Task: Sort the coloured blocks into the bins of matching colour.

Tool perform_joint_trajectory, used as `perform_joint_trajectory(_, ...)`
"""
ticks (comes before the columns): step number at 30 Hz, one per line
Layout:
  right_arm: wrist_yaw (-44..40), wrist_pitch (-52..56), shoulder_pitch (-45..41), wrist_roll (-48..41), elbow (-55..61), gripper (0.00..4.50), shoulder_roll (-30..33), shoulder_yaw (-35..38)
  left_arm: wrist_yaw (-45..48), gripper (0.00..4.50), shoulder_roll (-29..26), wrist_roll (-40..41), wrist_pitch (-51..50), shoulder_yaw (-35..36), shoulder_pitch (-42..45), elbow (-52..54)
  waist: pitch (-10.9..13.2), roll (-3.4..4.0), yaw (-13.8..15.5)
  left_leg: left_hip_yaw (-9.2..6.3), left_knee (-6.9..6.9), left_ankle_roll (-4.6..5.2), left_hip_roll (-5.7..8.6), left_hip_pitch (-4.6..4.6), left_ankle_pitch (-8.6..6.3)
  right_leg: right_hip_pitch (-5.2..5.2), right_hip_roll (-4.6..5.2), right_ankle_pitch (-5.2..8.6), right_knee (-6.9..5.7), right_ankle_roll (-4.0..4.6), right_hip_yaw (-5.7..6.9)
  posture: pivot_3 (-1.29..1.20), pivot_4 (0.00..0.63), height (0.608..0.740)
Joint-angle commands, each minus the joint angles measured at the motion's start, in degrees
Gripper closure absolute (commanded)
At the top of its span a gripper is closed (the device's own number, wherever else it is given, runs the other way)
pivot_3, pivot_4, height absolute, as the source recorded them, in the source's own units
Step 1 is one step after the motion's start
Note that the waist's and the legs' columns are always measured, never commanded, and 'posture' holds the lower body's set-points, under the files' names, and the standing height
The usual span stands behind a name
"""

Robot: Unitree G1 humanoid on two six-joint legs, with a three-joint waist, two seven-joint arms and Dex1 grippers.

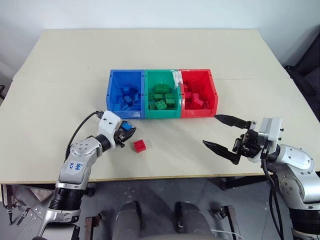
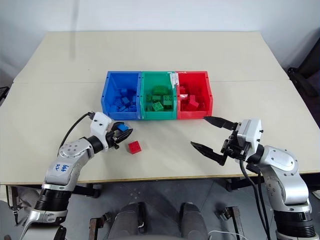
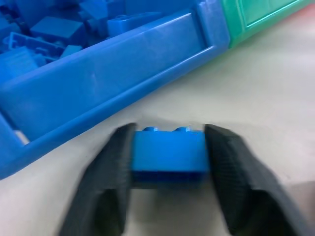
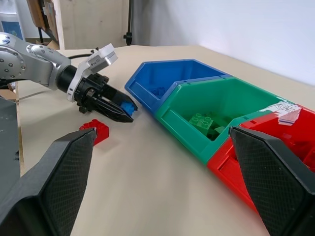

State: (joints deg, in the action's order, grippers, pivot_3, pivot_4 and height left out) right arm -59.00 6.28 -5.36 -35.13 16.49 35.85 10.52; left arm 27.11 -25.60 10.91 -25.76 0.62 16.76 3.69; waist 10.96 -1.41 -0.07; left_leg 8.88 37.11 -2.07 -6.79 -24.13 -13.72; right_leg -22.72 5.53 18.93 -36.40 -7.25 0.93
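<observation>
Head view: bins [image 1: 161,116], blue, green, red, mid-table; left gripper [image 1: 126,132] pinches blue block [image 1: 127,125] before the blue bin's front lip; red block [image 1: 140,145] beside it, toward the table's near edge.
Right wrist view: right gripper [image 4: 162,191] fingers spread wide, empty.

Glossy plastic bins [image 1: 162,114] on a smooth matt table [image 1: 150,55]; ribbed black jaws

Lab or test room: plain beige table [image 1: 160,55], bare white wall [image 2: 165,12].
</observation>
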Motion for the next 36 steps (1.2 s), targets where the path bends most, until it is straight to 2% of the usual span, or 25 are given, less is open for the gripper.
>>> perform_joint_trajectory(1, 0.14, -1.18, 0.14, -0.26, 1.81, 0.0, 0.38, 1.85, 1.36, 3.01, -0.31, -0.44, 1.26, -0.36, -1.74, -0.96, 0.0, 0.0, -0.01, 0.0, 0.0, 0.0, 0.0, 0.0, 0.0, 0.0, 0.0, 0.0, 0.0, 0.0, 0.0, 0.0, 0.15, 0.74)
perform_joint_trajectory(8, -0.55, -1.2, -0.19, -0.47, 1.33, 0.0, 0.31, 1.45, 5.5, 3.01, 0.25, 5.6, 6.23, 5.5, -5.42, 0.43, 0.0, 0.01, -0.18, 0.01, -0.03, -0.01, -0.02, 0.0, -0.01, -0.02, 0.0, 0.0, 0.0, 0.0, 0.0, 0.0, 0.15, 0.74)
perform_joint_trajectory(12, -0.46, -1.01, -0.51, -0.7, 1.26, 0.0, 0.13, 1.43, 8.28, 3.01, -0.14, 10.72, 8.76, 10.06, -5.81, 4.93, 0.0, 0.0, -0.15, 0.01, -0.04, -0.01, -0.02, -0.01, -0.01, -0.05, -0.01, 0.0, 0.0, 0.0, 0.01, 0.0, 0.15, 0.74)
perform_joint_trajectory(15, 0.77, -0.8, -1.09, -1.06, 1.09, 0.0, -0.53, 1.87, 7.46, 3.01, -0.23, 11.72, 8.62, 11.13, -1.75, 5.93, 0.0, 0.0, 0.22, -0.01, 0.0, 0.01, -0.01, -0.03, 0.0, -0.02, 0.01, 0.0, 0.01, 0.0, 0.01, 0.0, 0.15, 0.74)
perform_joint_trajectory(19, 3.66, -0.33, -2.73, -1.68, 0.98, 0.0, -1.81, 2.77, 3.66, 3.01, 0.48, 9.37, 5.95, 8.93, 9.55, 2.22, 0.0, -0.01, 0.74, -0.04, 0.07, 0.06, 0.05, -0.04, 0.01, 0.07, 0.02, -0.03, 0.06, 0.0, 0.02, 0.0, 0.15, 0.74)
perform_joint_trajectory(25, 6.08, -0.63, -2.49, -1.12, 2.19, 0.0, -3.05, 3.08, -0.08, 3.01, 2.12, 2.8, 5.36, 3.85, 21.15, -11.56, -0.01, 0.0, 0.74, 0.01, -0.05, -0.1, 0.03, -0.02, 0.04, 0.03, -0.05, -0.04, 0.21, -0.04, 0.03, 0.0, 0.15, 0.74)
perform_joint_trajectory(30, 6.98, -0.6, -1.42, -1.09, 3.61, 0.0, -2.84, 3.26, 0.07, 3.01, 2.61, 0.77, 7.38, 2.84, 24.57, -19.4, -0.01, 0.0, 0.43, 0.06, -0.13, -0.23, 0.01, -0.08, 0.09, -0.02, -0.08, -0.05, 0.35, -0.06, 0.06, 0.0, 0.15, 0.74)
perform_joint_trajectory(32, 7.12, -0.54, -1.09, -1.15, 3.87, 0.0, -2.68, 3.33, 0.58, 2.29, 2.68, 0.76, 8.1, 2.94, 24.9, -20.42, -0.01, 0.0, 0.42, 0.06, -0.14, -0.24, 0.0, -0.08, 0.09, -0.02, -0.07, -0.05, 0.35, -0.07, 0.09, 0.0, 0.15, 0.74)
perform_joint_trajectory(36, 6.96, -0.47, -0.62, -1.17, 3.96, 0.0, -2.38, 3.27, 1.92, 1.18, 2.45, 1.87, 9.02, 4.03, 24.72, -19.87, -0.01, 0.0, 0.41, 0.06, -0.1, -0.24, 0.0, -0.09, 0.09, -0.01, -0.07, -0.05, 0.34, -0.07, 0.08, 0.0, 0.15, 0.74)
